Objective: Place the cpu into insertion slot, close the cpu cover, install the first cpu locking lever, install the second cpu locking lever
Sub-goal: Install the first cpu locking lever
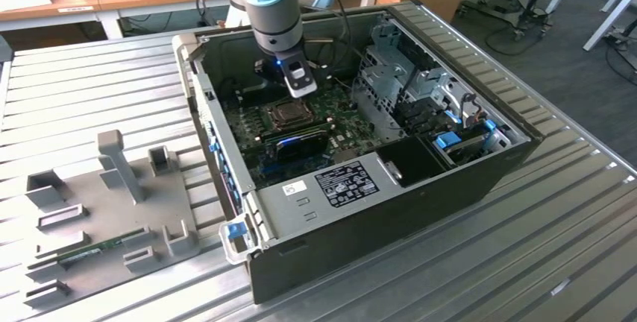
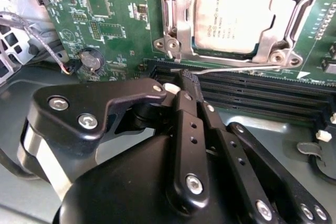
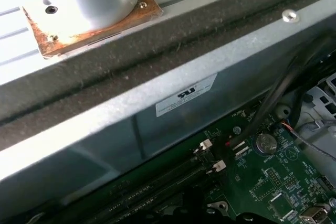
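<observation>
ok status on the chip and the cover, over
Gripper shut, empty, tips at the black memory slots beside the socket. Chip seated in the socket, cover down over it. Thin lever wire lies just ahead of the tips.

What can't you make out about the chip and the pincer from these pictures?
- The cpu: its far part is cut off by the second wrist view's edge.
- The cpu cover: partly cut off there too; whether it is locked down is unclear.
- The pincer: the inner faces of its closed tips are hidden.
- The insertion slot: too small in the exterior view for detail.
</observation>
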Controlling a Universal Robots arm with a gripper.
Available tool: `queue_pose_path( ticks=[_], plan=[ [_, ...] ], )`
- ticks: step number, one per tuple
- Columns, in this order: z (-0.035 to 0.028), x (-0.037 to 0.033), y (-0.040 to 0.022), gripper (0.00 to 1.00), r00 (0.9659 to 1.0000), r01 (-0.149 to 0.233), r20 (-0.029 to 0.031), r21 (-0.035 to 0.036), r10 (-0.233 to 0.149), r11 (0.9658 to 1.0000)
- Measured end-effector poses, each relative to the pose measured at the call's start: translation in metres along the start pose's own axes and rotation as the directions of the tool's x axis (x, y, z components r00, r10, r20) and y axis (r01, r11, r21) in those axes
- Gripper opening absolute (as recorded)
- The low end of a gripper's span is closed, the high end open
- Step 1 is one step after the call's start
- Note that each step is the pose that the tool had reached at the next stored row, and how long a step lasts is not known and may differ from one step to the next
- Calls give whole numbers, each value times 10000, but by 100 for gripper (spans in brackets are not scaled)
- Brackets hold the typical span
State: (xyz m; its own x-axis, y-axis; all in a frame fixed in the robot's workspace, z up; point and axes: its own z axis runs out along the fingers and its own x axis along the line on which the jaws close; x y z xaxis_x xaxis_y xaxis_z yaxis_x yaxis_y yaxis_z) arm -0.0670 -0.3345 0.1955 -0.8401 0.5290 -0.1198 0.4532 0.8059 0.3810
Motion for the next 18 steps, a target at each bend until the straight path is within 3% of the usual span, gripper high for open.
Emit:
queue_pose_path(
  ticks=[12, 18],
  plan=[
    [81, 12, -38, 10, 9999, 39, 117, -80, -38, 10000],
    [93, 14, -43, 10, 9999, 46, 137, -88, -45, 10000]
  ],
)
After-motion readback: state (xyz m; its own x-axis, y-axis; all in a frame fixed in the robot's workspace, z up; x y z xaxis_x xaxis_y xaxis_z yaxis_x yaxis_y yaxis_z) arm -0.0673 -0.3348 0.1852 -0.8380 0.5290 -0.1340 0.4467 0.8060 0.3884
